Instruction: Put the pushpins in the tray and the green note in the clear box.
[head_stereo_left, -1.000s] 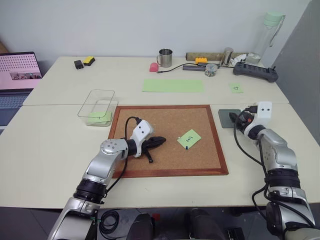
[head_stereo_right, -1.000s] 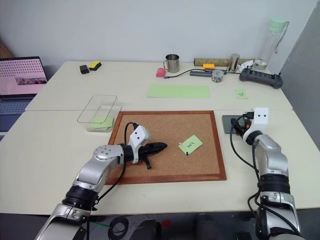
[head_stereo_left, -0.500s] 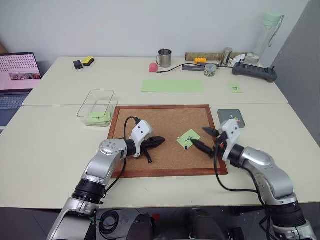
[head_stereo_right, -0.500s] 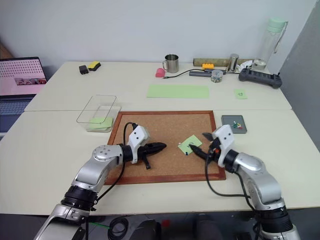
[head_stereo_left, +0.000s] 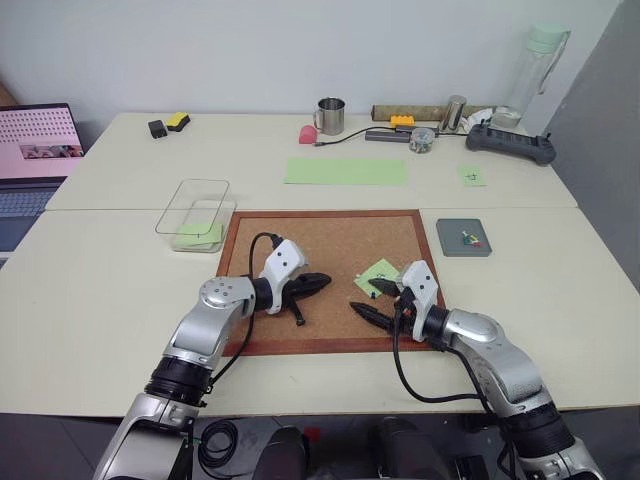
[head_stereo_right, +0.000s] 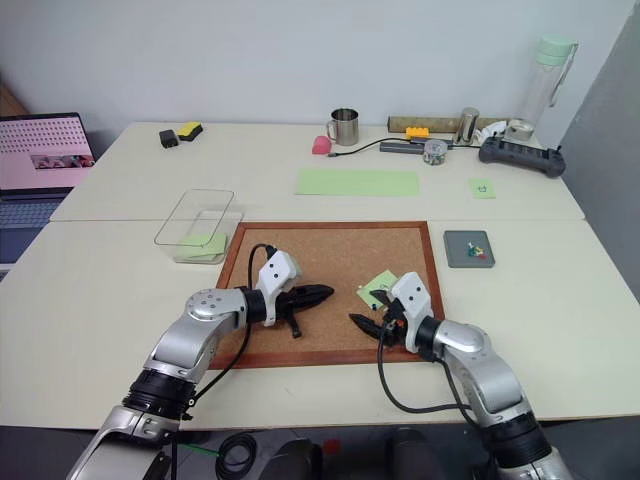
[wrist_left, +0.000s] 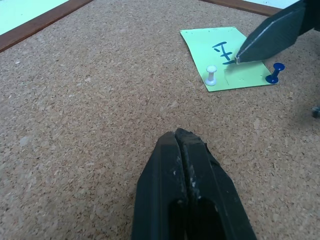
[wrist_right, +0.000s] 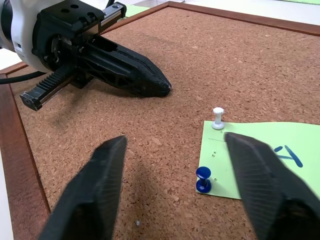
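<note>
Two pale tables (head_stereo_left: 120, 300) are pushed together, with one cork board (head_stereo_left: 335, 280) laid across the near one. On the far table a long green sheet (head_stereo_left: 345, 171), one steel mug (head_stereo_left: 331, 115) and one laptop (head_stereo_left: 35, 150) are seen. One clear box (head_stereo_left: 195, 212) stands just off the board's far left corner, with a green slip lying inside it. One grey tray (head_stereo_left: 463, 238) sits beside the board's right edge, and a few pins are seen in it, too small to count. The left gripper (wrist_left: 183, 140) is held low over the board's left half, its fingers pressed together on nothing. The right gripper (wrist_right: 175, 185) is held over the board beside the green note (wrist_left: 225, 57), its fingers spread wide and empty, with one finger above the note and the other over bare cork. The note lies on the board right of centre. In the head views its pins can barely be made out; in the wrist views two pushpins are counted on the note's edge, one white pin (wrist_right: 218, 117) and one blue pin (wrist_right: 203, 180), both standing upright near its corners. The left gripper is also caught in the right wrist view, well apart from the note.
</note>
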